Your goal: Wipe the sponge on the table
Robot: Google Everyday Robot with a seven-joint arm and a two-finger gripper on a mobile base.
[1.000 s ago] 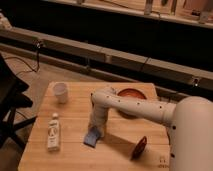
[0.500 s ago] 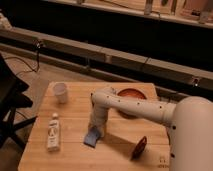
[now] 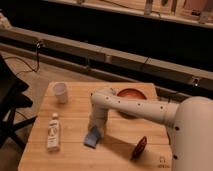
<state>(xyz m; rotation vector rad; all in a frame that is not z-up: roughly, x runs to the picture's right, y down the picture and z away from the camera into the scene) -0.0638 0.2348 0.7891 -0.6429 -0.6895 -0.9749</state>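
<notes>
Blue sponge (image 3: 91, 137) held diagonal in jaws.

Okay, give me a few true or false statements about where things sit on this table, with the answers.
1. The sponge is held in the gripper. True.
2. The white cup stands on the sponge. False: it stands apart, near the table's far left corner.
3. The white bottle lies flat, left of the sponge in the picture. True.
4. The reddish bowl sits at the table's near edge. False: it sits on the far side, behind the arm.
</notes>
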